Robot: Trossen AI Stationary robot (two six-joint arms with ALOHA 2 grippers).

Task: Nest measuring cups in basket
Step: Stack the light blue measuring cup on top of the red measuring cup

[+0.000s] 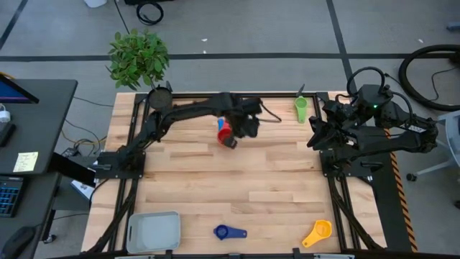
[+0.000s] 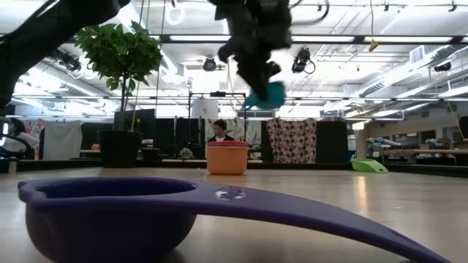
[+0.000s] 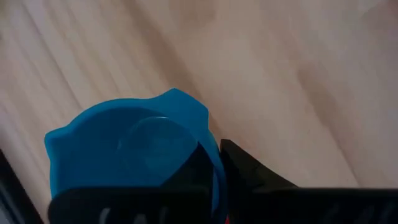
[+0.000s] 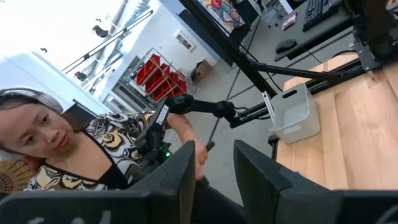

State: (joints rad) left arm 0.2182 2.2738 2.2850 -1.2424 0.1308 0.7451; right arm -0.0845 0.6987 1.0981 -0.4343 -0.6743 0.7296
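Jaws of your left gripper point(image 1: 231, 132) are clamped on the light blue cup point(image 3: 134, 149), lifted above the red cup point(image 1: 226, 137) at the table's far middle. Your right gripper point(image 4: 211, 171) waits half-open at the right edge, gripping nothing. Your basket point(image 1: 153, 231) sits at the near-left corner.

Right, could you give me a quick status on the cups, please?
Left gripper shut on light blue cup, lifted above the orange cup. Right gripper open, parked at table edge. Basket holds no cups. Path clear.

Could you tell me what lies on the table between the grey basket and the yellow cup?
The dark blue cup lies between the basket and yellow cup, per the high view.
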